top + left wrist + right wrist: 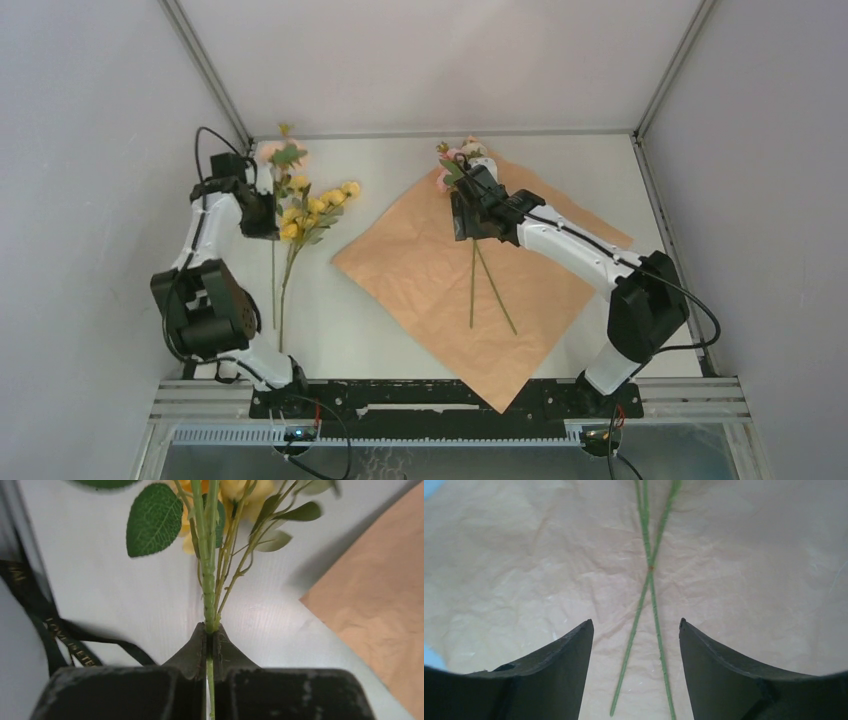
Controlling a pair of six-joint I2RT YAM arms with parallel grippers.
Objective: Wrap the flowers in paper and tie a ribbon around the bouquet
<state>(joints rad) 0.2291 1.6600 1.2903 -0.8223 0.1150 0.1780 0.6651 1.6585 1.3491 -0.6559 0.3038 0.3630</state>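
Left tool [207,636] is pinched tight on a pink flower [209,580] by the stem, bloom poking out ahead of it, I'd guess to carry it over to the paper [524,555]. Right tool [636,630] hangs spread wide straight above two crossed stems [650,575] lying on that paper.

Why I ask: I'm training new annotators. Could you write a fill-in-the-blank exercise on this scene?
1. The left gripper is shut on a pink flower's green ____.
2. The right gripper hovers with its jaws ____.
3. Under it, two pink flowers lie crossed on the peach-orange ____.

Missing words: stem; open; paper.
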